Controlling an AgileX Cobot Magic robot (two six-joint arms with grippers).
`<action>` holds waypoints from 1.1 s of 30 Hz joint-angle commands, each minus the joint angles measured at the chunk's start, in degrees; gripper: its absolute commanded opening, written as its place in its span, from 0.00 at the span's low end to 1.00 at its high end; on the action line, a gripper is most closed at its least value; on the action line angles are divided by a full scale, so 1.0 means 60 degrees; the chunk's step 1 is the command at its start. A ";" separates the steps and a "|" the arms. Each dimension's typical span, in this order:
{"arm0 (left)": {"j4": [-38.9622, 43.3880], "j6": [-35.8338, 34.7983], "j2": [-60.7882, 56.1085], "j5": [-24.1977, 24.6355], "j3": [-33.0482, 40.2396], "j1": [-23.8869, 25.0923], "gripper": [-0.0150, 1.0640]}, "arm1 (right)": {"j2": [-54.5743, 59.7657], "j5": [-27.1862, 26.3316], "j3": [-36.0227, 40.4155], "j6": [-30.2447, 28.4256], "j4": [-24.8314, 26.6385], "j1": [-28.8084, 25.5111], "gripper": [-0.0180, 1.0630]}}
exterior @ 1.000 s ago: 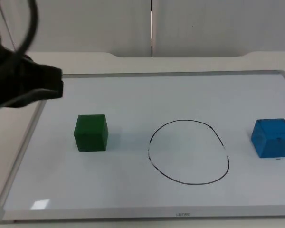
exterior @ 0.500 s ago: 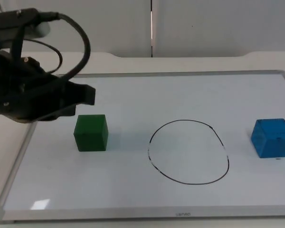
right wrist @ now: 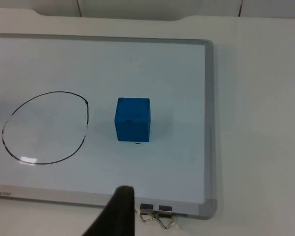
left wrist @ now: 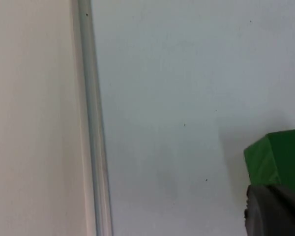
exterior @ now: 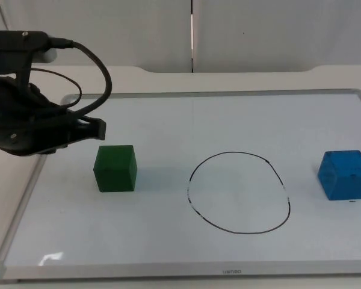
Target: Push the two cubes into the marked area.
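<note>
Whiteboard frame (exterior: 231, 272): small printed mark at the middle of its near edge, letters too small to read. The same mark on the frame in the right wrist view, also unreadable. No other text, numbers or labels legible.

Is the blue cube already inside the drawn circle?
No, in the top view the blue cube sits on the whiteboard well outside the drawn circle, apart from its line.
</note>
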 commanded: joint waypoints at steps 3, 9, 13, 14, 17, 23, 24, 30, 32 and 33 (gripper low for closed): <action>0.0312 -0.0077 0.0610 0.0286 -0.0388 0.0047 0.01 | -0.0032 -0.0040 0.0063 0.0063 0.0025 -0.0053 0.99; 0.0333 -0.0077 0.1441 0.0333 -0.0759 0.0047 0.01 | -0.0032 -0.0040 0.0063 0.0063 0.0025 -0.0053 0.99; 0.0368 -0.0077 0.1727 0.0215 -0.0889 0.0140 0.01 | -0.0032 -0.0040 0.0063 0.0063 0.0025 -0.0053 0.99; 0.0368 -0.0077 0.1815 0.0279 -0.0929 0.0265 0.01 | -0.0032 -0.0040 0.0063 0.0063 0.0025 -0.0053 0.99; 0.0413 -0.0077 0.2078 0.0741 -0.1109 0.0765 0.01 | -0.0032 -0.0040 0.0063 0.0063 0.0003 -0.0053 0.99; 0.0656 -0.0060 0.2420 0.1898 -0.1406 0.1245 0.01 | -0.0032 -0.0040 0.0063 0.0063 -0.0010 -0.0053 0.99; 0.0656 -0.0045 0.2479 0.2040 -0.1494 0.1242 0.01 | -0.0032 -0.0040 0.0063 0.0063 -0.0010 -0.0053 0.99; 0.0589 0.0031 0.2749 0.2348 -0.1571 0.1242 0.01 | -0.0032 -0.0040 0.0063 0.0063 -0.0010 -0.0053 0.99; 0.0589 0.0031 0.2881 0.2365 -0.1571 0.1242 0.01 | -0.0032 -0.0040 0.0063 0.0063 -0.0010 -0.0053 0.99; 0.0589 0.0031 0.2903 0.2365 -0.1571 0.1220 0.01 | -0.0032 -0.0040 0.0063 0.0063 -0.0010 -0.0053 0.99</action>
